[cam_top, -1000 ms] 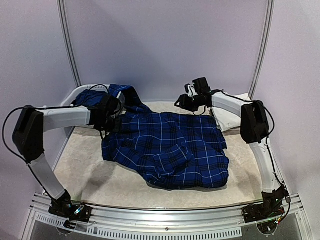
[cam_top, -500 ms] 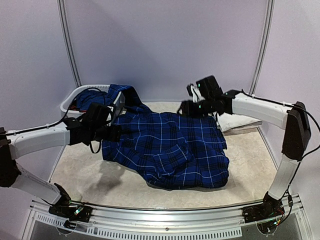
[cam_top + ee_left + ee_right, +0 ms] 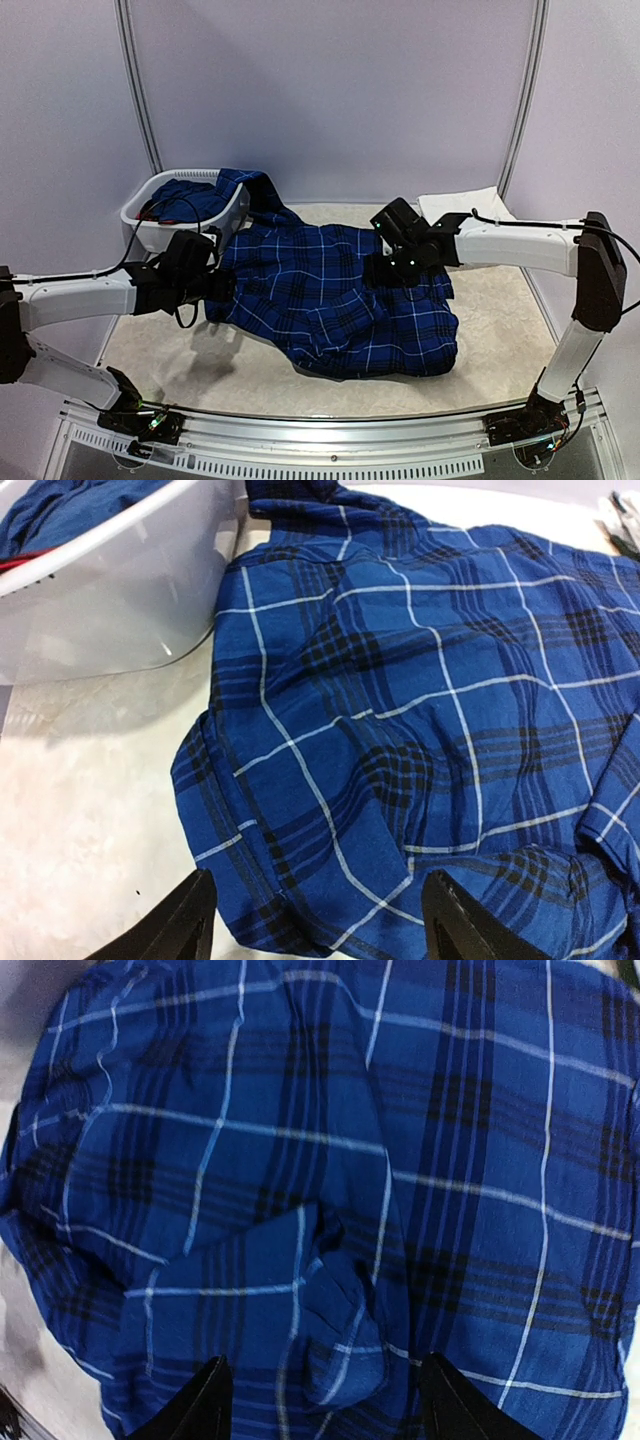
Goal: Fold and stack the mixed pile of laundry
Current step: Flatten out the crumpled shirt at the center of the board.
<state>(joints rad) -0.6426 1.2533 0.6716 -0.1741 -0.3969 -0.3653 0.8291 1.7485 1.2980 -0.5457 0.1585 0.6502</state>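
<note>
Standing spread and empty, the jaws of the left gripper [image 3: 318,920] are held over the left edge of the navy plaid shirt [image 3: 420,730], those of the right gripper [image 3: 325,1400] over a bunched ridge near its middle. The shirt is laid crumpled on the table [image 3: 180,360], one end draped against the basket [image 3: 135,212]. Should several layers be pinched at that ridge, a lopsided fold is risked; the basket could be dragged.

Plaid shirt [image 3: 420,710] lies rumpled on the pale worktop [image 3: 80,810], its edge beside a white basket [image 3: 120,600] holding blue cloth [image 3: 70,505]; fingers [image 3: 170,932] parted over its hem.
</note>
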